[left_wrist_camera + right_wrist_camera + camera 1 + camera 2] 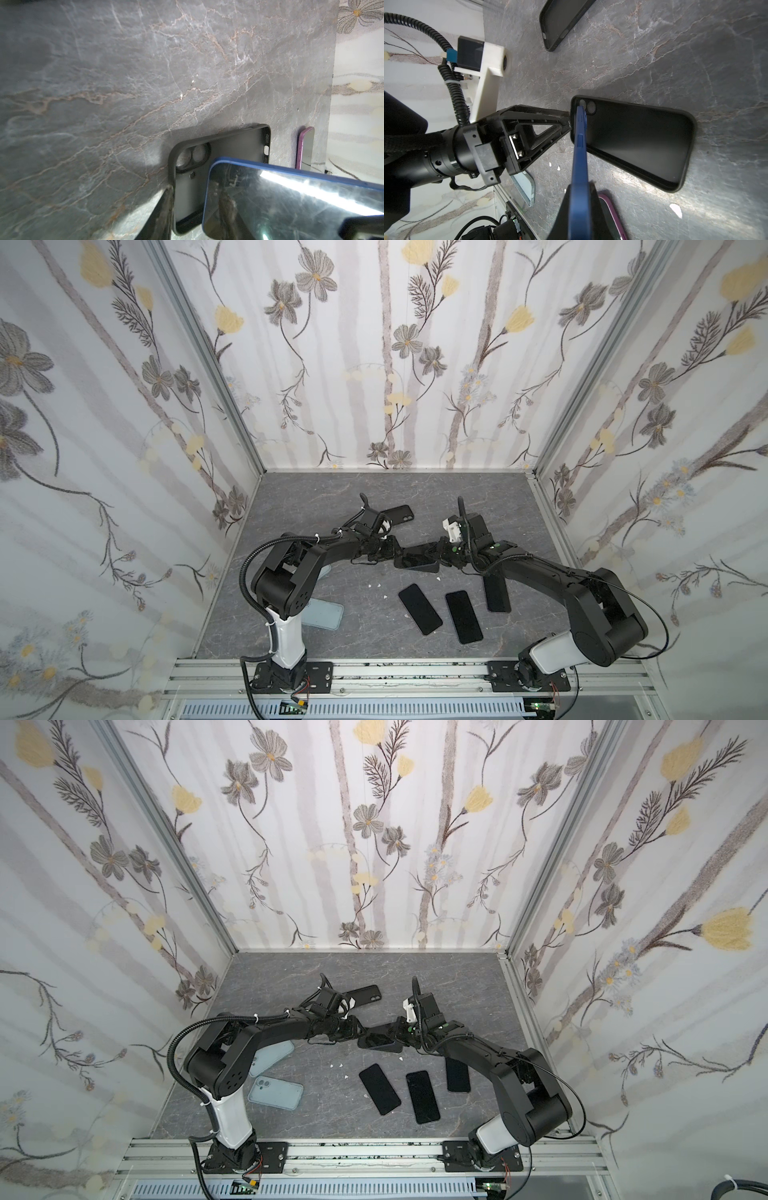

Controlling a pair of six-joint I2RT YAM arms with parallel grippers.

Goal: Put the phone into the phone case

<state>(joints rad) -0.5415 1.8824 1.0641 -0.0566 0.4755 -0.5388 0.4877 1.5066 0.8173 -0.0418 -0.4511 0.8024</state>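
Right gripper [580,188] is clamped on the 3 o'clock end of the phone [579,149]. At the centre of the table [332,497], the phone's long axis runs 3 to 9 o'clock. Its free end points to 9 o'clock over the phone case [639,141]. Left gripper [568,121] pinches the case's camera-end rim.

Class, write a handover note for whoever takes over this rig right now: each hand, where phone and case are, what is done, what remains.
Left hand: shut on the camera end of the black case.
Right hand: shut on the blue phone, held tilted over the case.
Done: both gripped; the phone's corner meets the case's camera end.
Left: lay the phone down and press it in; not seated yet.
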